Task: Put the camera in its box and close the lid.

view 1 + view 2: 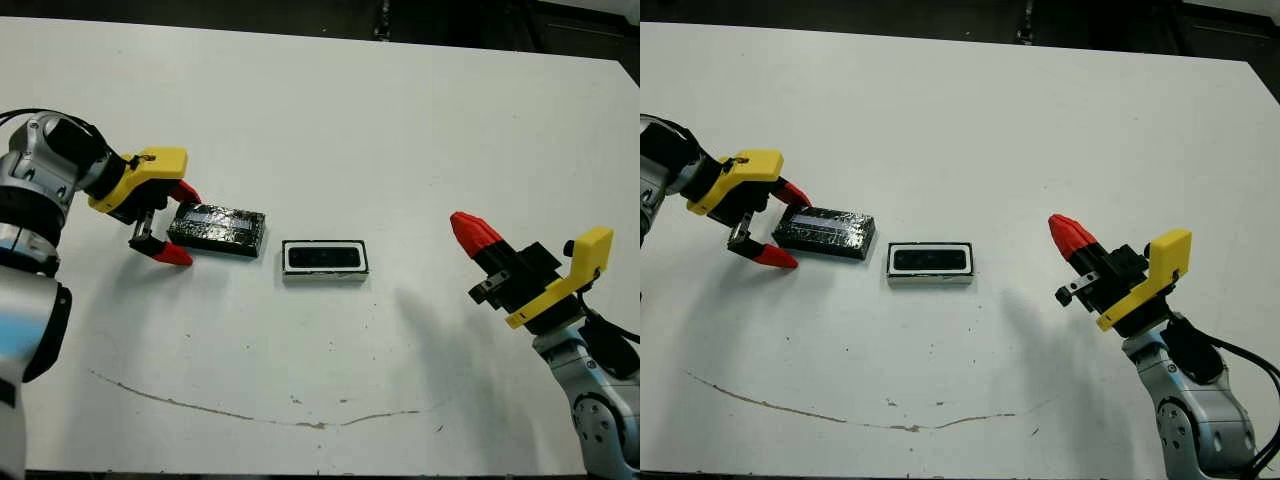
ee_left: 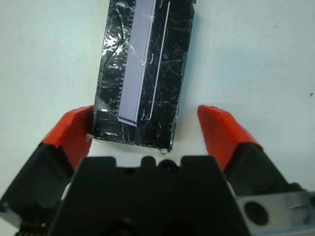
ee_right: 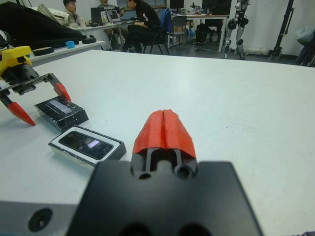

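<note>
Speckled glossy black lid (image 1: 217, 228), pale strip apparently lengthwise.

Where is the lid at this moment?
The lid lies flat on the table's left part, just left of the box, its end between the open fingers of the left gripper.

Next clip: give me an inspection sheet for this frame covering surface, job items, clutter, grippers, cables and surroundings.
Surface: white table, thin brown streak near the front edge.
Job's things: camera lies in the box; lid lies flat on the table to its left, off the box.
Clutter: nothing seen.
Grippers: left gripper open, fingers straddling the lid's end; right gripper shut, empty, apart from the box.
Cables: black cable at the right arm.
Surroundings: people seated at desks beyond the table.
</note>
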Motion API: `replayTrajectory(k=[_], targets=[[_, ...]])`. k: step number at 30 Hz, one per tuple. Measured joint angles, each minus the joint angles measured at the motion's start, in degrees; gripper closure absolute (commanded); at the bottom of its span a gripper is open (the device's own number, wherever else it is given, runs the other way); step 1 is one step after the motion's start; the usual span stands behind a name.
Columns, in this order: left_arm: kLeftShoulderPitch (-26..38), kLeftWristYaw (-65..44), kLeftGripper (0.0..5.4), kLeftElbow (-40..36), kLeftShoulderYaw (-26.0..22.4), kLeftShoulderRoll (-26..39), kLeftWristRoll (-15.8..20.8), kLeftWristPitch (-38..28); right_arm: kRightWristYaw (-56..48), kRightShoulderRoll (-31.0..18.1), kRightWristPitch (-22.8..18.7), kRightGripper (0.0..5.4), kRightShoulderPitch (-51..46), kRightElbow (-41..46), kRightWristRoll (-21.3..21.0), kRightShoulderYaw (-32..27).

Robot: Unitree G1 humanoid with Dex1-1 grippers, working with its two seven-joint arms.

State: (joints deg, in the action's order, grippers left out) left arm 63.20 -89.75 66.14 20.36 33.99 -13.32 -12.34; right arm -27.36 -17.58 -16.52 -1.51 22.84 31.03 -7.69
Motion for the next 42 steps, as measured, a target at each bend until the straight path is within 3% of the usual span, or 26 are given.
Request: replayTrajectory(k=[10, 23, 27, 29, 35, 42], targets=[[0.1, 1.4, 2.2, -0.3, -0.1, 0.0, -0.5, 2.4, -0.3, 0.0, 0.0, 5.4, 0.0, 0.0, 0.2, 0.0], [-0.9, 2.5, 2.22, -0.8, -2.4, 0.0, 0.3, 2.9, -0.2, 0.0, 0.0, 5.4, 0.0, 0.0, 0.1, 0.0], [-2.6, 0.7, 2.22, -1.5, -6.7, 0.0, 5.0, 5.4, -0.2, 0.0, 0.0, 5.4, 0.0, 0.0, 0.1, 0.0], [-4.1, -0.6, 2.22, -3.4, -10.2, 0.0, 9.1, 8.5, -0.3, 0.0, 0.0, 5.4, 0.0, -0.1, 0.1, 0.0], [-11.0, -2.4, 2.22, -15.2, -15.1, 0.2, 19.4, 17.2, -0.5, 0.0, 0.0, 5.4, 0.0, -0.2, -0.3, 0.2], [-19.2, -0.5, 2.22, -31.4, -14.7, 0.0, 22.6, 23.7, -0.5, 0.0, 0.0, 5.4, -0.1, -0.2, -0.3, 0.4]])
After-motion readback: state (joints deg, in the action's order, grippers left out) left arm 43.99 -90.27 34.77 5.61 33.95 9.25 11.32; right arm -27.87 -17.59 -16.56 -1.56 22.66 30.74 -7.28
